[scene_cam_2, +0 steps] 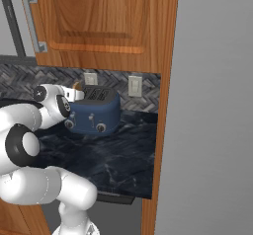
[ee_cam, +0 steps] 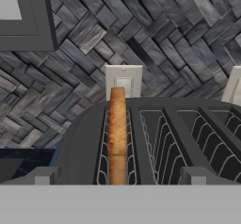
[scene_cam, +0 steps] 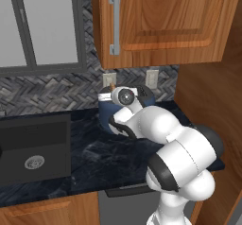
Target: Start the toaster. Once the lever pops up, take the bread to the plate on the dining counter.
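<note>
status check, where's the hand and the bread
Gripper open, low over the toaster, fingers either side of the leftmost slot. Bread upright in that slot, top sticking out. Nothing blocking it.

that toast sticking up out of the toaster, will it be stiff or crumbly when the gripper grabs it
The bread looks thin and golden-brown, so probably stiff yet brittle under a hard pinch. It stands upright in the leftmost slot of the toaster, so it should lift straight out. Likely very light.
</note>
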Available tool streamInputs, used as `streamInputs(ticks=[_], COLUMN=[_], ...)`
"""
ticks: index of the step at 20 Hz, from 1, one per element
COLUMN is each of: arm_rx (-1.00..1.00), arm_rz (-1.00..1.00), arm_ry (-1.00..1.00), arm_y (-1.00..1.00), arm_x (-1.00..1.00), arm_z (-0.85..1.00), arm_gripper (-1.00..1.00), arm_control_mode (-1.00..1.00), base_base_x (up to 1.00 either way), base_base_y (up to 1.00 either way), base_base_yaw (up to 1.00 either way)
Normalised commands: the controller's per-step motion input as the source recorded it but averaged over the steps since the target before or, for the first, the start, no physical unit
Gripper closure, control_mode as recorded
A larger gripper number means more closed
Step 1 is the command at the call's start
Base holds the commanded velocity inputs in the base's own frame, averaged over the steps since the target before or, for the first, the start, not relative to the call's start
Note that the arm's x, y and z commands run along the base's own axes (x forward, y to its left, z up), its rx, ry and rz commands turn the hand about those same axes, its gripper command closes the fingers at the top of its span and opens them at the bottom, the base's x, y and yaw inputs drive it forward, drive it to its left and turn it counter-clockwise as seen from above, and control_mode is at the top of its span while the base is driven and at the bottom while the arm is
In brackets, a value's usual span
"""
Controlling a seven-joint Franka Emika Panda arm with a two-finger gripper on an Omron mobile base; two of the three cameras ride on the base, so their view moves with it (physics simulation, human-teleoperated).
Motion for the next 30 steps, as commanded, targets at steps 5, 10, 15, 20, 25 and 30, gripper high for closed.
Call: streamInputs(ticks=[5,10,15,20,25,30], arm_rx=[0.0,0.0,0.0,0.0,0.0,0.0], arm_rz=[0.0,0.0,0.0,0.0,0.0,0.0], arm_ry=[0.0,0.0,0.0,0.0,0.0,0.0], arm_y=[0.0,0.0,0.0,0.0,0.0,0.0], arm_x=[0.0,0.0,0.03,0.11,0.16,0.11], arm_z=[0.0,0.0,0.0,0.0,0.0,0.0], arm_gripper=[-1.0,-1.0,-1.0,-1.0,-1.0,-1.0], arm_control_mode=[-1.0,-1.0,-1.0,-1.0,-1.0,-1.0], base_base_x=[0.0,0.0,0.0,0.0,0.0,0.0], base_base_y=[0.0,0.0,0.0,0.0,0.0,0.0], base_base_yaw=[0.0,0.0,0.0,0.0,0.0,0.0])
